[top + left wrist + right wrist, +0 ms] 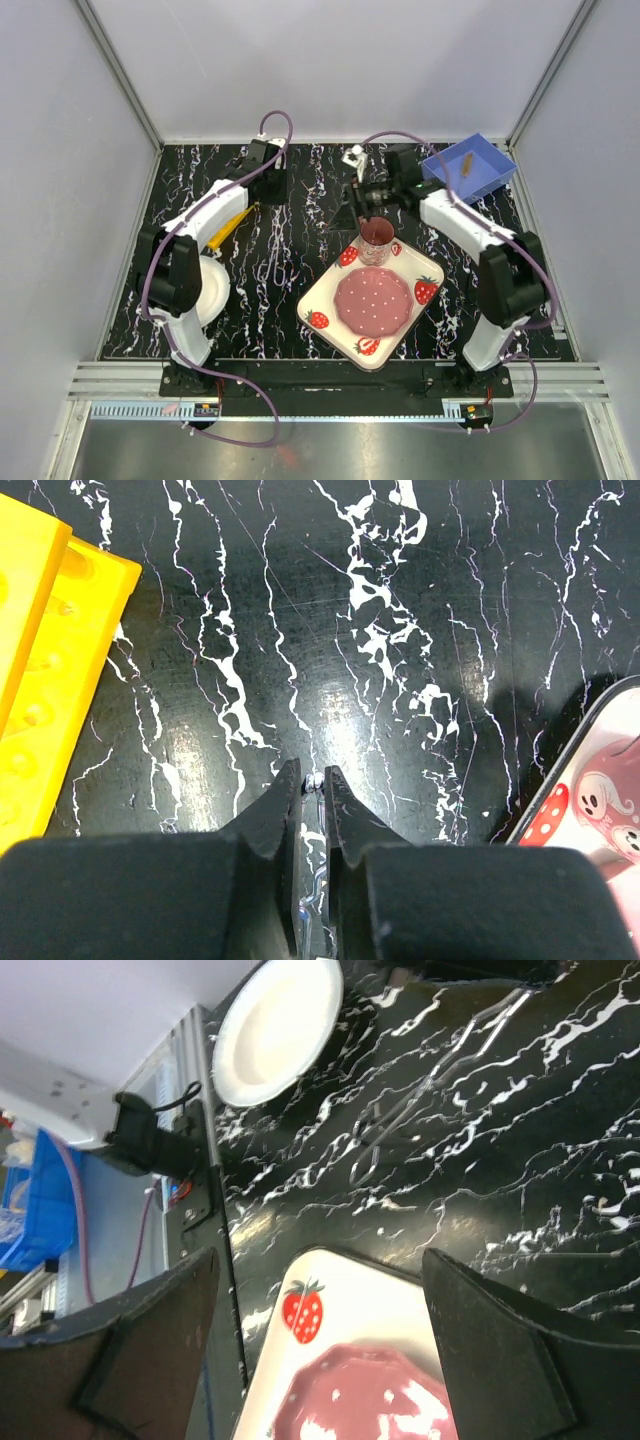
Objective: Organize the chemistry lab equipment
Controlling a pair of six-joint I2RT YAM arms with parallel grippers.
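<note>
**labrat_77:** At 9 o'clock on the table, the rack (228,228) sits half under the left arm. What step is this? Looks barely started to me.

**yam_fan:** Same, I'd call it the hand-over stage. The left claw (310,777) is clenched tight, low over bare marble, with the rack at its 10 o'clock in the wrist view. There's a glint between the tips, and that's the scissors. The right claw (320,1255) is released, jaws wide, hanging over the tray (380,1305) edge near the mug (377,240).

**labrat_77:** And the scissors?

**yam_fan:** The scissors (420,1100) hang from the left claw's tips at the right claw's 12 o'clock, between the tray and the plate (275,1025). Next move, I reckon, is for the right claw to reach out to them and take the thin metal from the left claw in the air. They're flat and slippery, so that needs a careful line-up. The bin (485,170) at 2 o'clock holds a wooden bit (467,160).
</note>
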